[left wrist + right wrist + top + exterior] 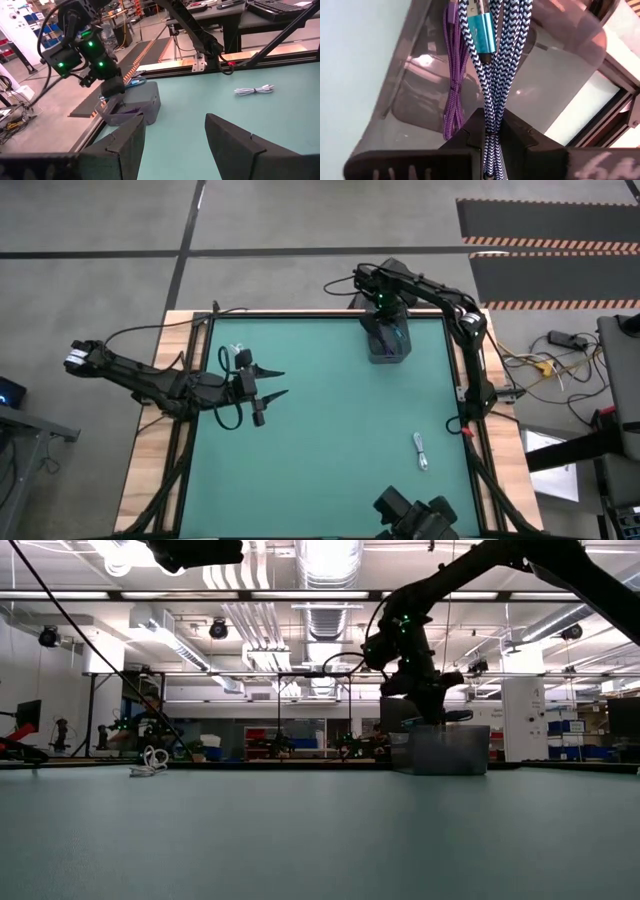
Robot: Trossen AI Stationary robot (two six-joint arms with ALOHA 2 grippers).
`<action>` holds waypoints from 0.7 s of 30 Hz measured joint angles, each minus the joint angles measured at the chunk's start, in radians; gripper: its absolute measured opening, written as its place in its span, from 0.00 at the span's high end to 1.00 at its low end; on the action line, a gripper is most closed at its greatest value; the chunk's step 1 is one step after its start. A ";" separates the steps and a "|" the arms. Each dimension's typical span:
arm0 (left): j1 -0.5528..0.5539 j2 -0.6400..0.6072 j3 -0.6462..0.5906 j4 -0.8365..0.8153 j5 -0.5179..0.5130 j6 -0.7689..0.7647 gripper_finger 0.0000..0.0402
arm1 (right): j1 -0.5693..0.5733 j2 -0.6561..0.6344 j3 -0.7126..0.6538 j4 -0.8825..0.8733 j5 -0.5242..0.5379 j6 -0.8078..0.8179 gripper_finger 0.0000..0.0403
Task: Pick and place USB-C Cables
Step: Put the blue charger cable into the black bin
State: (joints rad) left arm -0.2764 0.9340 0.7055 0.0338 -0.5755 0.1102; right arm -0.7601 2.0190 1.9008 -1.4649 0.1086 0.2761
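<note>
Right tool (492, 137) clamps blue-white cable (492, 60) over grey bin (560, 75), purple cable (452, 100) inside; left tool (268, 385) apparently open, empty.

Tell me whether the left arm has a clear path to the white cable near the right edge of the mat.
Probably yes: the left gripper is open and empty, the white cable lies on bare mat near the mat's right edge, and the right gripper is busy over the bin.

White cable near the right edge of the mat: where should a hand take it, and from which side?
Grip the white cable at its tied middle, coming straight down with fingers across its narrow width; it lies flat and stretched out, alone on the green mat.
</note>
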 joint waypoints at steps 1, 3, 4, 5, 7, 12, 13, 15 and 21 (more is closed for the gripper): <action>0.000 0.000 0.000 0.000 0.000 0.000 0.53 | 0.000 0.000 -0.009 0.006 0.000 0.000 0.93; 0.000 0.000 0.000 0.000 0.000 0.000 0.53 | 0.000 0.000 -0.022 0.021 0.000 0.000 0.93; 0.000 0.000 0.000 0.000 0.000 0.000 0.53 | 0.000 0.000 -0.026 0.027 0.000 -0.001 0.93; 0.000 0.000 0.000 0.000 0.000 0.000 0.53 | 0.000 0.000 -0.030 0.032 0.000 0.000 0.93; 0.000 0.000 0.000 0.001 0.000 0.001 0.53 | 0.000 0.000 -0.035 0.040 0.000 -0.004 0.93; 0.000 0.000 0.000 0.001 0.000 0.001 0.53 | 0.000 0.000 -0.047 0.057 0.004 -0.007 0.93; 0.000 0.000 0.000 0.001 0.000 0.001 0.53 | 0.000 0.000 -0.048 0.061 0.004 -0.007 0.93; 0.000 0.000 0.000 0.001 0.000 0.001 0.53 | 0.000 0.000 -0.049 0.066 0.004 -0.007 0.93; 0.000 0.000 0.000 0.002 0.000 0.001 0.53 | 0.000 0.000 -0.052 0.081 0.004 -0.006 0.93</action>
State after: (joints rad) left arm -0.2764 0.9340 0.7052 0.0353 -0.5755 0.1112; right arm -0.7601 2.0190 1.8484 -1.3842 0.1123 0.2700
